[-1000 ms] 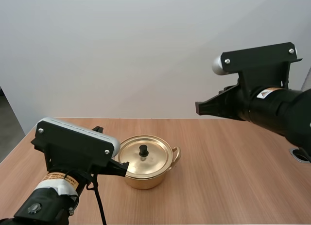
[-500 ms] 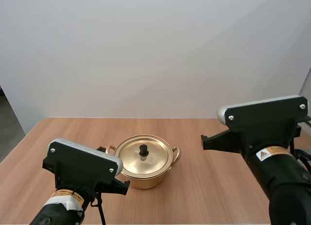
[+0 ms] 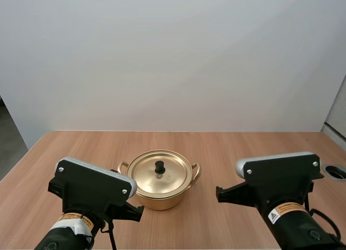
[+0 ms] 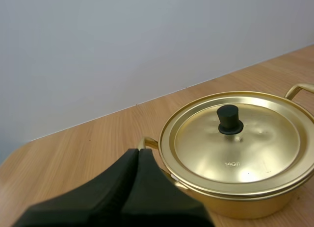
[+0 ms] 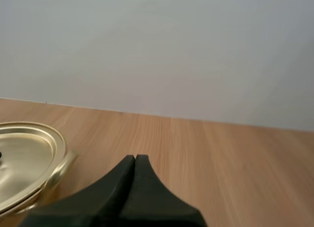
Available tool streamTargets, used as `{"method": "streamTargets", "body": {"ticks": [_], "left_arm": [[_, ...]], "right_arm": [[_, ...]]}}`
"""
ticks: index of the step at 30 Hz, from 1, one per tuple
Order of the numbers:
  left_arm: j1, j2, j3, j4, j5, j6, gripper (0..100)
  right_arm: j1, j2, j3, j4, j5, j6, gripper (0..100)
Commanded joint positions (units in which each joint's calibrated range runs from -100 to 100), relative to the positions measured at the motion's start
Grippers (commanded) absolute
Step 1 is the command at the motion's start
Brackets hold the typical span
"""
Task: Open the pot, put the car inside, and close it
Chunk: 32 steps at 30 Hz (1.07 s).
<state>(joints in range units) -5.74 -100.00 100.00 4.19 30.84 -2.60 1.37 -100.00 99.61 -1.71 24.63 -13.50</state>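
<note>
Looking forward and down from high behind both bases. Left wrist: low, close, at 7 o'clock of the pot [image 4: 235, 153]. Right wrist: low, farther off, at its 4 o'clock. Sharing the pot across all three.

Seemingly open table [image 3: 254, 153] around lidded pot [image 3: 162, 181]

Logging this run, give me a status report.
Left gripper shut, empty, near pot. Right gripper shut, empty. Lid on pot, knob untouched.
</note>
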Motion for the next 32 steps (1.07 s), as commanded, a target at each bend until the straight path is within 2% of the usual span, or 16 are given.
{"method": "streamTargets", "body": {"ticks": [1, 5, 32], "left_arm": [[-0.01, 0.0, 0.0, -1.4, 0.1, 0.0, 0], [-0.01, 0.0, 0.0, -8.8, -0.4, 0.4, 0], [-0.01, 0.0, 0.0, -8.2, -1.0, 0.5, 0]], "right_arm": [[0.0, 0.0, 0.4, -2.0, 5.5, 1.6, 0], [0.0, 0.0, 0.4, -1.5, 7.2, 1.6, 0], [0.0, 0.0, 0.4, -0.3, 6.8, 3.3, 0]]}}
